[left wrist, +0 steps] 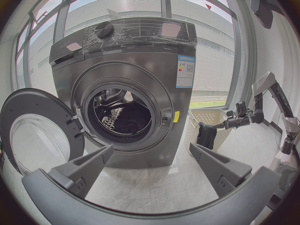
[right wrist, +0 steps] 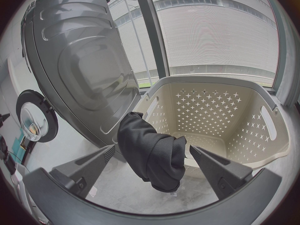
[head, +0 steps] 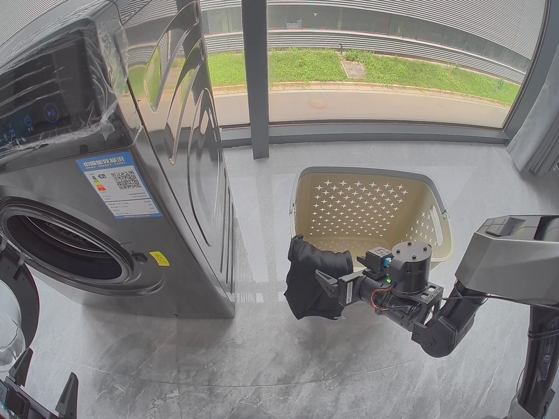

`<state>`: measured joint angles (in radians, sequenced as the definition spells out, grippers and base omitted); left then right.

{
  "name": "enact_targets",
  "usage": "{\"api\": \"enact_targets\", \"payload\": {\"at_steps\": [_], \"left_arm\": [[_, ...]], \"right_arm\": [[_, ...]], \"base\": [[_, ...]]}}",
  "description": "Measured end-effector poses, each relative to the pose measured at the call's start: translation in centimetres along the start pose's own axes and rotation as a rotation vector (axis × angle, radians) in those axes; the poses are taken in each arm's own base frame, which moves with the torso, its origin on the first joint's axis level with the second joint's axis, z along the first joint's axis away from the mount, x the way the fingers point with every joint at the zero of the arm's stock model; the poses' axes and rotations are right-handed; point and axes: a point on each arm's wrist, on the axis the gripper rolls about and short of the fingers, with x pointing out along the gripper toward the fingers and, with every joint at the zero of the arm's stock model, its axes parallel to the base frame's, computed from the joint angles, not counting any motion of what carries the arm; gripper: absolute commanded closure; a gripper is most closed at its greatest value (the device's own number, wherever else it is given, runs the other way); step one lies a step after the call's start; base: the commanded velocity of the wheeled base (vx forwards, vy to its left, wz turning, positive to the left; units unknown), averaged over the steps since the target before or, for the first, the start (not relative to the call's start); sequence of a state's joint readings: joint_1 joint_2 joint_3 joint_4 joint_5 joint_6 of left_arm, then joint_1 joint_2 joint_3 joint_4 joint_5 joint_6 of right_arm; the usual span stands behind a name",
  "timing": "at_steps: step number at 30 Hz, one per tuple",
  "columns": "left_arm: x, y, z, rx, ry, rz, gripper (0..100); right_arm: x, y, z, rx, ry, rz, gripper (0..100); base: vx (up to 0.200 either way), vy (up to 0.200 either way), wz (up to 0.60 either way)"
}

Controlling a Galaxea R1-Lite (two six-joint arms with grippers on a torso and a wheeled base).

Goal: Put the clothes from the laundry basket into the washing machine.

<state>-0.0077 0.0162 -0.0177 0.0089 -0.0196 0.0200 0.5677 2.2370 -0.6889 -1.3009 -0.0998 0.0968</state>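
A black garment (head: 311,283) hangs over the near left corner of the cream laundry basket (head: 372,176), which stands on the floor to the right of the grey washing machine (head: 116,146). My right gripper (right wrist: 150,150) is open, with the black garment (right wrist: 150,150) between its spread fingers; from farther off it shows beside the garment (left wrist: 206,135). The machine's round door (left wrist: 37,132) is swung open, and dark clothes (left wrist: 131,119) lie in the drum. My left gripper (left wrist: 150,150) is open and holds nothing, low in front of the drum opening.
The basket's inside (right wrist: 203,141) looks bare apart from the garment on its rim. A window wall with a dark pillar (head: 256,59) runs behind the basket. Bare grey floor (head: 262,350) lies between the basket and the machine's front.
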Motion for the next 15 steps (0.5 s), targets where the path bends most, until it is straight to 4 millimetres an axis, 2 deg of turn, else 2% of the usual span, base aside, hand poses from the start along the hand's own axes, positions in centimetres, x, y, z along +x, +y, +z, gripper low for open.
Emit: {"api": "enact_targets", "payload": {"at_steps": [8, 9, 15], "left_arm": [[0.0, 0.0, 0.0, 0.0, 0.0, 0.0, 0], [0.0, 0.0, 0.0, 0.0, 0.0, 0.0, 0], [0.0, 0.0, 0.0, 0.0, 0.0, 0.0, 0]], "right_arm": [[1.9, -0.4, -1.5, -0.028, 0.019, 0.013, 0], [2.1, -0.4, -1.6, -0.031, 0.014, 0.014, 100], [2.5, -0.5, -2.3, -0.035, 0.011, 0.02, 100]], "base": [[0.0, 0.0, 0.0], [0.0, 0.0, 0.0], [0.0, 0.0, 0.0]]}}
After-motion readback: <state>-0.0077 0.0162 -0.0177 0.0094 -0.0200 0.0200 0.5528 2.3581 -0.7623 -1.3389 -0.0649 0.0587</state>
